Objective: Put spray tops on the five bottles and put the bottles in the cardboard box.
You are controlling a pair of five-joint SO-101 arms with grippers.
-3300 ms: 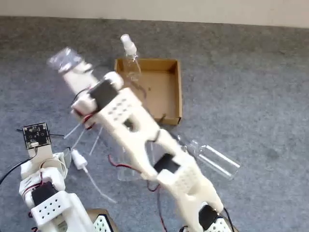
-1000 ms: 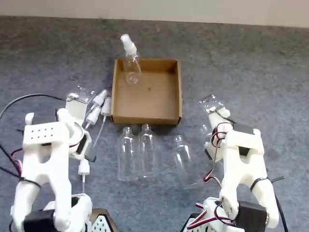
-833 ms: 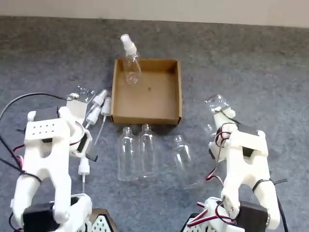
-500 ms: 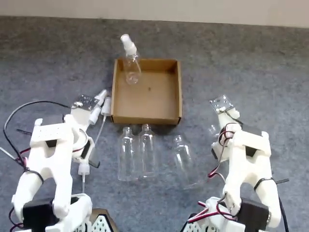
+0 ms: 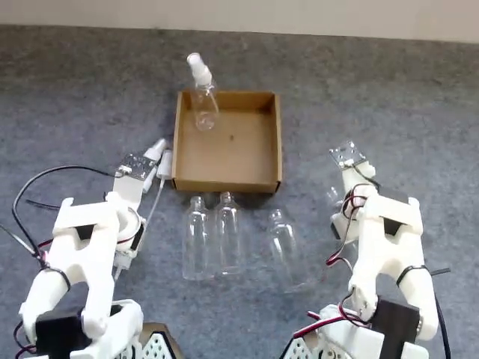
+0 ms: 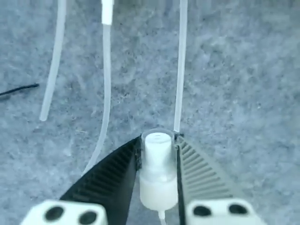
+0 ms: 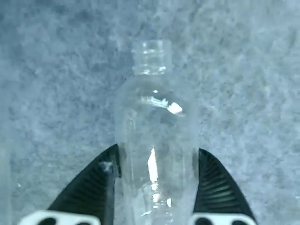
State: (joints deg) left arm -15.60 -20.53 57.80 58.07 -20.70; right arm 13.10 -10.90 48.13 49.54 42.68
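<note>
**Setting: robotics lab bench**

Grey felt-like surface point(image 5: 404, 97) carrying two white printed arms, left arm point(image 5: 86, 247) and right arm point(image 5: 389, 239), with a loose black cable point(image 5: 75, 168) trailing off. Pale wall strip point(image 5: 299, 15) along the far edge. Bare test rig, not a home.

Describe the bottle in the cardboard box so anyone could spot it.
Find the cardboard box on the grey table. The bottle stands in its far left corner. It alone wears a white spray top; the bottles lying before the box are open-necked.
</note>
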